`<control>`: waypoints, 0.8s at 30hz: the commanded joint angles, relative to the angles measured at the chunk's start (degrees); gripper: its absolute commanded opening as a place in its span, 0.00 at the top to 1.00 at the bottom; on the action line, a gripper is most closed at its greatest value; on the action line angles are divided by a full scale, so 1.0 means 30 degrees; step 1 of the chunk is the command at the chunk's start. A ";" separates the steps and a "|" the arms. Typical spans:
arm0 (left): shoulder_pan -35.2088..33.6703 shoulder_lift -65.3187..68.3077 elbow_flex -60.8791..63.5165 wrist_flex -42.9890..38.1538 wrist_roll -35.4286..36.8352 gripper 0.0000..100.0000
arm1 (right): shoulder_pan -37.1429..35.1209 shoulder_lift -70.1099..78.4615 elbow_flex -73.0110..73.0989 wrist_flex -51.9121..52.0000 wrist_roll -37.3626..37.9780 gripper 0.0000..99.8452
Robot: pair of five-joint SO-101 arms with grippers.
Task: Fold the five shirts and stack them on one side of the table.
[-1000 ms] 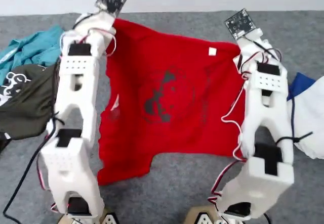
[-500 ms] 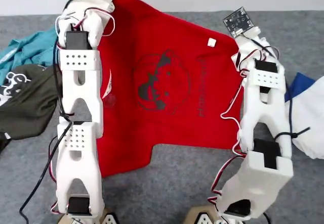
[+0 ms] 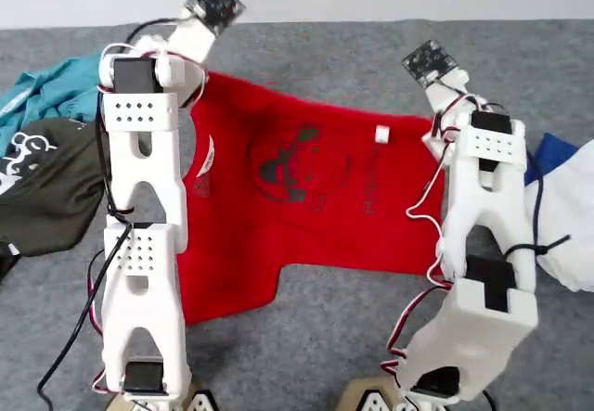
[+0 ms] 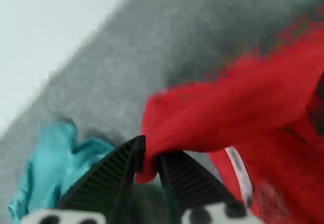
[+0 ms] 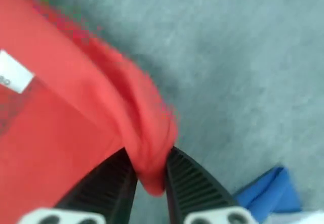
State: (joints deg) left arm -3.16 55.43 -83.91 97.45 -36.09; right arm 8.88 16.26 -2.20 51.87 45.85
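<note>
My left tool (image 4: 150, 152) and right tool (image 5: 148, 158) each clench the far edge of the red printed cotton shirt (image 3: 306, 207), which lies spread on the grey felt tabletop (image 3: 343, 337) between the arms. I judge that uneven pulling could slip one thin pinch and skew the fold.

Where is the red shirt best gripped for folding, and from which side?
At its two far-edge corners, reached from the near side: the red shirt lies spread wide, so one hold would let it sag. The left gripper and right gripper each pinch a bunched edge.
</note>
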 commanded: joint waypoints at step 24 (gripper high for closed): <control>0.3546 -1.9370 2.8117 0.1055 -0.4015 1.00 | 0.0044 -0.4205 -0.0908 1.4168 0.0938 0.99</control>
State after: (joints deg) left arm 5.45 6.90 -8.31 98.95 -47.69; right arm 8.88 6.86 -2.20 92.22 47.96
